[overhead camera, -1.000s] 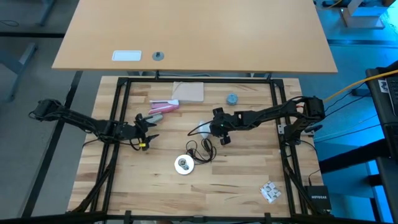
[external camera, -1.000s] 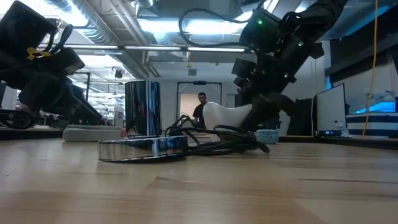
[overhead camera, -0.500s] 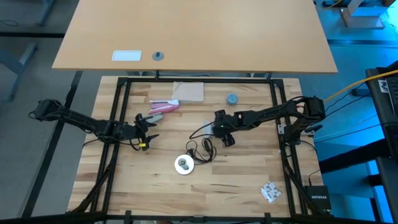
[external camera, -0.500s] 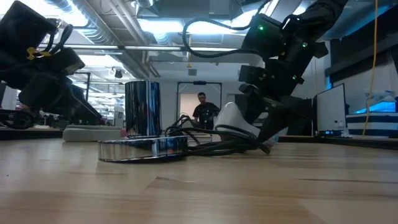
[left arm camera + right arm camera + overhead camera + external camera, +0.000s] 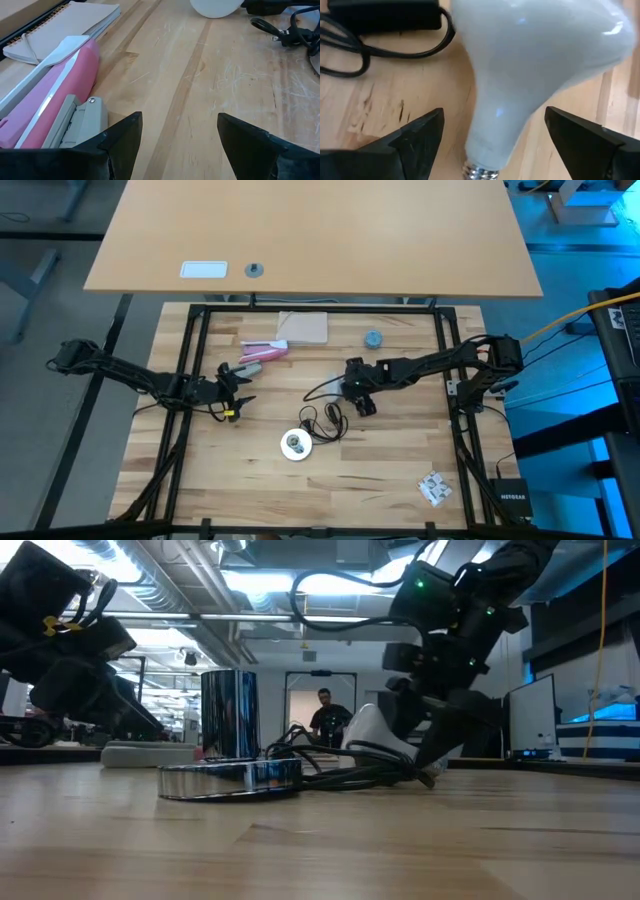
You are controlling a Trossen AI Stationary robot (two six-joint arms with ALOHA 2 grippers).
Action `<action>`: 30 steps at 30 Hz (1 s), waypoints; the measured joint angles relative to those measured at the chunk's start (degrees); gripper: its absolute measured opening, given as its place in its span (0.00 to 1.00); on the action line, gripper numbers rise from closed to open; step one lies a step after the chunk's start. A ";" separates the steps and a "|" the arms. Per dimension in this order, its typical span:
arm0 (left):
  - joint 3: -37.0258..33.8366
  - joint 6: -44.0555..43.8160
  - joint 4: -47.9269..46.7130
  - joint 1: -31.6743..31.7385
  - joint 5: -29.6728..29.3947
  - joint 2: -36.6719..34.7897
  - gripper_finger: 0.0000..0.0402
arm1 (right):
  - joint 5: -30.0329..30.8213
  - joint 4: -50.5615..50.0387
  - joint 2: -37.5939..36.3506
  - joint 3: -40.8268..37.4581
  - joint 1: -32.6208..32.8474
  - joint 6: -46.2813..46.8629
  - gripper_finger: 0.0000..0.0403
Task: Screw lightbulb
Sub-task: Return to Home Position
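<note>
The white lightbulb point(image 5: 535, 65) lies on its side on the wooden table near the middle, its grey screw base point(image 5: 480, 172) pointing toward my right wrist. My right gripper point(image 5: 347, 387) stands low and open around it, one finger on either side with a gap to each point(image 5: 493, 112). In the low view the lightbulb point(image 5: 375, 730) rests by its globe beside the black cord point(image 5: 340, 775). The silvery socket point(image 5: 294, 444) stands upright on its round base, nearer the front edge. My left gripper point(image 5: 240, 385) waits open at the left, above the table.
A pink flat object point(image 5: 55, 95) and a tan notebook point(image 5: 302, 327) lie toward the far edge of the work area, just left of the middle. A small blue-grey cap point(image 5: 373, 338) sits toward the far edge, just right of the middle. A crumpled silvery scrap point(image 5: 433, 488) lies near the front right corner. Black frame rails border the table.
My right gripper has opened and let go of the lightbulb, shifting a little toward the table's right and near edges. The lightbulb, held between the fingers a second ago, has gone slightly that way too and now lies on the table between them.
</note>
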 joint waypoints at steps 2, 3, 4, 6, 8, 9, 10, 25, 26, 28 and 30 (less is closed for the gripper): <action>0.00 0.00 0.00 0.00 0.00 0.00 0.62 | 0.01 0.63 0.00 0.02 0.00 0.00 0.87; 0.00 0.00 0.00 0.00 0.00 0.00 0.62 | 0.02 0.80 0.00 0.02 0.00 0.00 0.87; 0.00 0.00 0.00 0.00 0.00 0.00 0.62 | 0.00 0.81 0.00 0.04 0.00 -0.14 0.87; 0.00 0.02 0.00 0.00 0.00 0.00 0.62 | -0.28 -0.22 0.00 0.07 0.00 -1.55 0.87; 0.00 0.02 0.00 0.00 0.00 0.00 0.62 | -1.54 -0.87 0.00 0.07 0.00 -3.76 0.87; 0.00 0.02 0.00 0.00 0.00 0.00 0.62 | -2.73 -0.98 0.00 0.07 0.00 -4.80 0.87; 0.00 0.01 0.00 0.00 0.00 0.00 0.62 | -4.67 -1.15 0.00 0.07 -0.02 -5.81 0.87; 0.00 0.02 -0.01 0.00 0.02 -0.04 0.62 | -11.22 -3.90 -28.11 -0.67 -1.07 -9.20 0.87; 0.00 0.02 0.01 0.00 0.02 -0.06 0.62 | -10.89 -3.14 -30.65 -1.17 -1.07 -9.20 0.87; 0.00 0.02 0.00 0.00 0.02 -0.09 0.62 | -10.51 -1.44 -35.59 -2.50 -1.07 -9.20 0.87; 0.00 0.02 0.00 0.00 0.01 -0.09 0.62 | -10.49 2.05 -40.09 -4.68 -1.07 -9.22 0.87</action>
